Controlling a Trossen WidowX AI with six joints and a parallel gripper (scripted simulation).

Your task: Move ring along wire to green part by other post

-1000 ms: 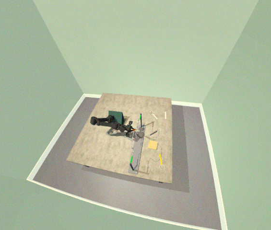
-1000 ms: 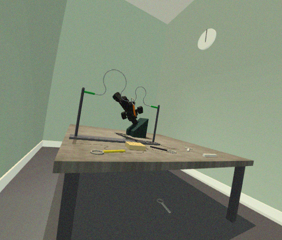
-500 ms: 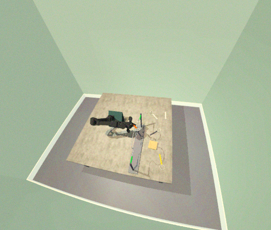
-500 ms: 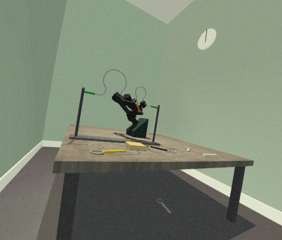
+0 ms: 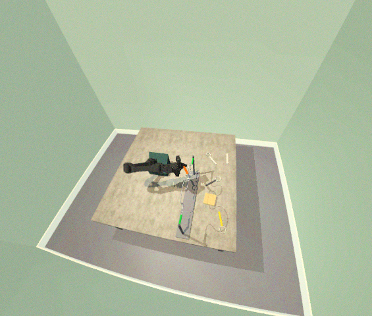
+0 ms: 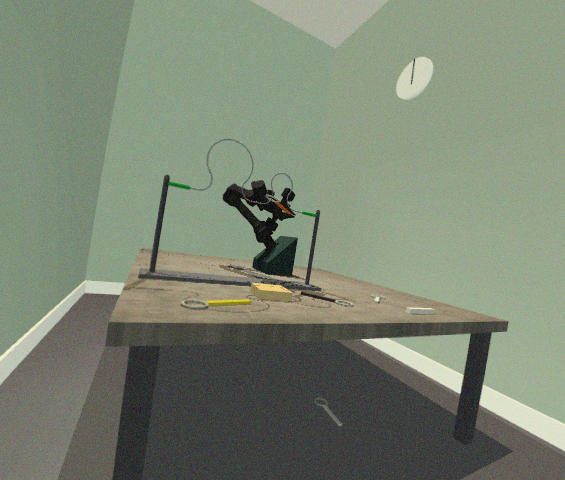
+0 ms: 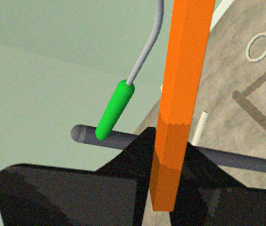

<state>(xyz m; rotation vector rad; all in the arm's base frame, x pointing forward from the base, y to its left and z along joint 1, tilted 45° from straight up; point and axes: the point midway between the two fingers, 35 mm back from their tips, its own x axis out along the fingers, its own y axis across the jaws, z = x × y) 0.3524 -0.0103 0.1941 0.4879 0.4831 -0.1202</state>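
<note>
The orange handle (image 5: 186, 169) (image 6: 282, 207) (image 7: 182, 71) is held in my gripper (image 5: 183, 165) (image 7: 158, 136), which is shut on it. Its ring (image 5: 191, 176) is at the grey wire (image 6: 227, 139) (image 7: 144, 56), near the dip between the tall and small arches. Whether it touches the wire is too small to tell; the ring is outside the wrist view. One green part (image 5: 192, 160) (image 6: 308, 213) (image 7: 114, 110) is by the nearer post (image 6: 313, 248) (image 7: 237, 160). The other green part (image 5: 180, 219) (image 6: 179, 185) is by the far post (image 6: 158, 227).
A grey base plate (image 5: 187, 217) carries both posts. Beyond it lie a yellow block (image 5: 209, 199) (image 6: 271, 292), a yellow-handled ring tool (image 5: 220, 217), a dark-handled one (image 5: 211, 182), a white one (image 5: 212, 158) and a white bar (image 5: 227, 158). The arm's green mount (image 5: 159, 157) stands behind.
</note>
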